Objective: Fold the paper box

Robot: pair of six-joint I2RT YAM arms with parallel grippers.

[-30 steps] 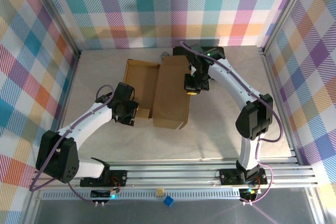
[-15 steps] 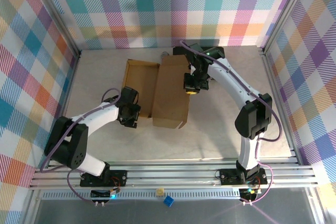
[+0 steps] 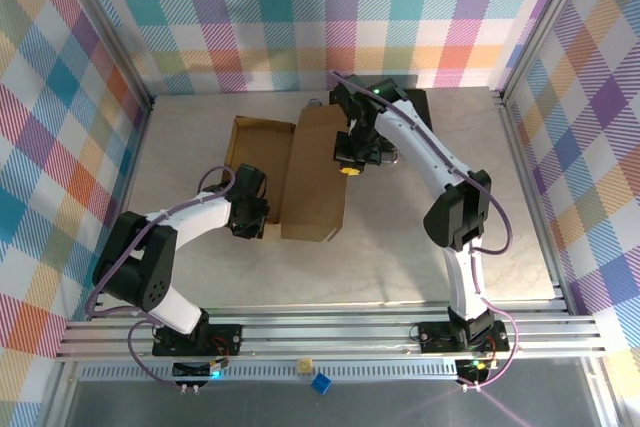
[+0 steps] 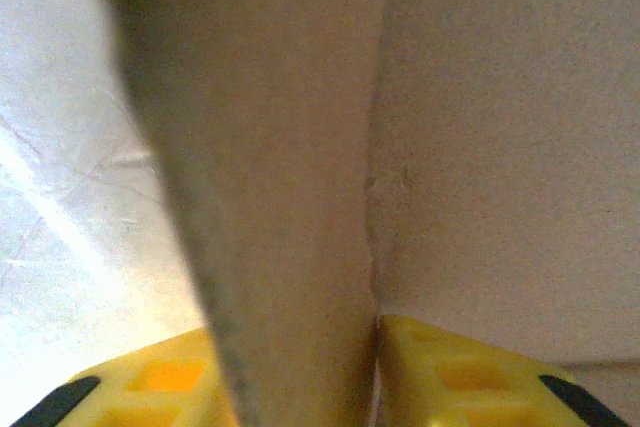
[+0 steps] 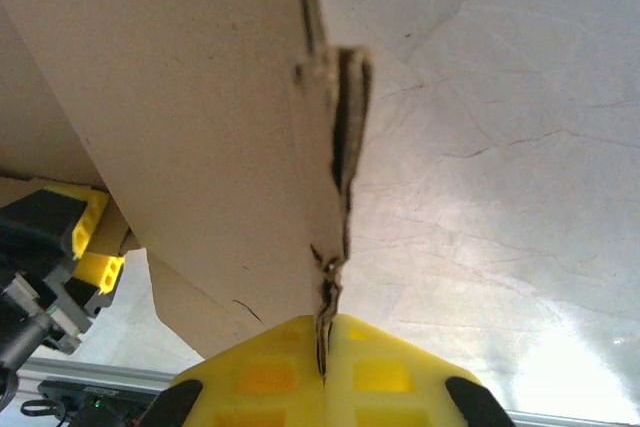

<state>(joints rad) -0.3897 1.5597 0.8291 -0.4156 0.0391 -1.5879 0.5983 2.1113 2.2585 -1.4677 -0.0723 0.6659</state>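
Two hands are at the box (image 3: 300, 172), which lies on the counter (image 3: 400, 247) left of middle, toward the back. From above it shows an open tray (image 3: 252, 152) on the left and a wide flap (image 3: 315, 182) beside it on the right; how steeply the flap tilts is hard to tell.

The left hand (image 3: 250, 219) is at the tray's near corner. Its wrist view has cardboard filling the gap between the yellow fingers (image 4: 455, 377), so it is closing on a box wall. That view is too close and blurred to say which wall.

The right hand (image 3: 349, 154) is at the flap's right edge, and the right arm (image 3: 440, 177) covers part of that edge. Up close its fingers (image 5: 260, 377) are pressed together on a torn, ragged cardboard edge raised off the counter.

A black shape (image 3: 412, 102) at the back is mostly hidden behind that arm.
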